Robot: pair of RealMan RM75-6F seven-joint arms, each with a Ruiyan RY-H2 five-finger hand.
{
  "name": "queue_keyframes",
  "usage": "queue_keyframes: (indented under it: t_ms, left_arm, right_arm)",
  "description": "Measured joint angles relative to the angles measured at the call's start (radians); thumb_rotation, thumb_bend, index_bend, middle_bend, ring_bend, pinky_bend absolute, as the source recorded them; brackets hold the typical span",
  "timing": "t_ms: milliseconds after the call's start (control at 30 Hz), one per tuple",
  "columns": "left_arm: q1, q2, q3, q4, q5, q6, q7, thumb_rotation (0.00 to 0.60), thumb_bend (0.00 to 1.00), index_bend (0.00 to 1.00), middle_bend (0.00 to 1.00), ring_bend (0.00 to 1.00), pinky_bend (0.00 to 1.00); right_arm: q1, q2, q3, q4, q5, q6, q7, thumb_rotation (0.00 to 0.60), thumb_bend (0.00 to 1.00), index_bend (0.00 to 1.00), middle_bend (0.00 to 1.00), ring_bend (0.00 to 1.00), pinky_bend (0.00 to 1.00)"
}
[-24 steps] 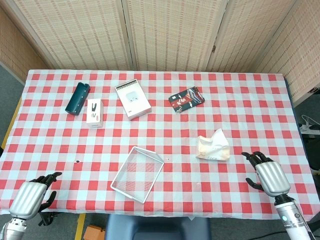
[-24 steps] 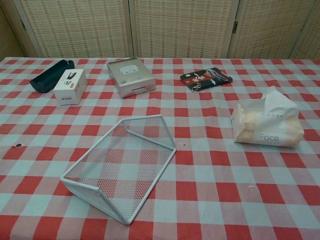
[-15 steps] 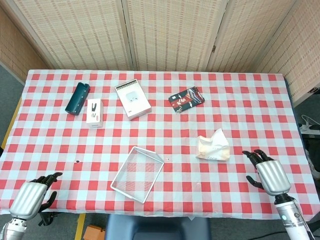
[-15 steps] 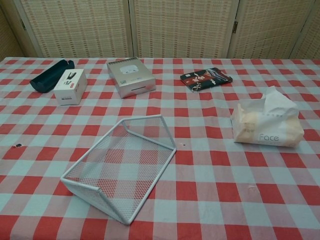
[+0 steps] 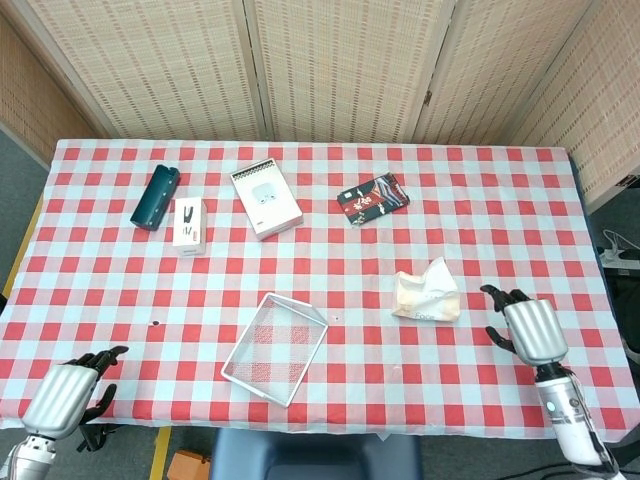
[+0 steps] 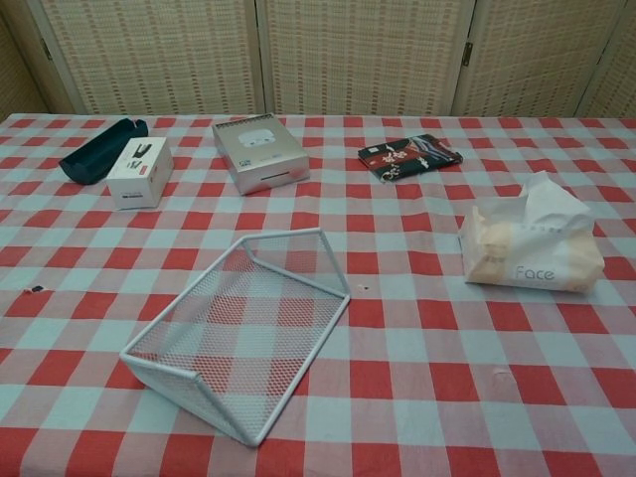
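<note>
At the lower left corner of the head view, the left hand (image 5: 62, 398) is seen at the near edge of the bench (image 5: 500, 200), its fingers spread and nothing held. In the upper left of that view, a dark teal case (image 5: 156, 196) is laid just beside a small white box (image 5: 189, 222); to their right a silver-white box (image 5: 266, 199) is placed, well apart from the hand. Near the lower middle, a white wire mesh tray (image 5: 275, 348) is set on the red-and-white checked cloth, tipped so that one long side is raised, as the chest view shows (image 6: 238, 333). Right of centre in the upper part, a dark patterned packet (image 5: 373, 198) is laid flat. Further right, a soft tissue pack (image 5: 427, 295) is found at mid height, a tissue standing out of its top; in the chest view it is seen at the right edge (image 6: 532, 248). At the lower right of the head view, the right hand (image 5: 528, 328) is held just beside the tissue pack, not touching it, with its dark fingers apart and nothing grasped. Neither hand is shown in the chest view
</note>
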Motion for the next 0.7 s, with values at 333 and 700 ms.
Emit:
queue_keyframes:
  t_ms: [333,700]
  left_arm:
    - [-0.004,0.003,0.003,-0.002,-0.001,-0.007,0.001,0.6,0.47,0.23,0.38,0.38,0.58]
    - [-0.005,0.005,0.003,0.001,-0.002,-0.01,-0.008,0.6,0.47,0.23,0.38,0.38,0.58]
  right_arm:
    - [0.113,-0.128,0.06,0.103,0.091,-0.138,-0.012,0.6,0.13,0.18,0.55,0.47,0.91]
    - [0.168,-0.239,0.07,0.224,0.101,-0.158,0.006,0.6,0.16,0.4,0.63,0.55,0.96]
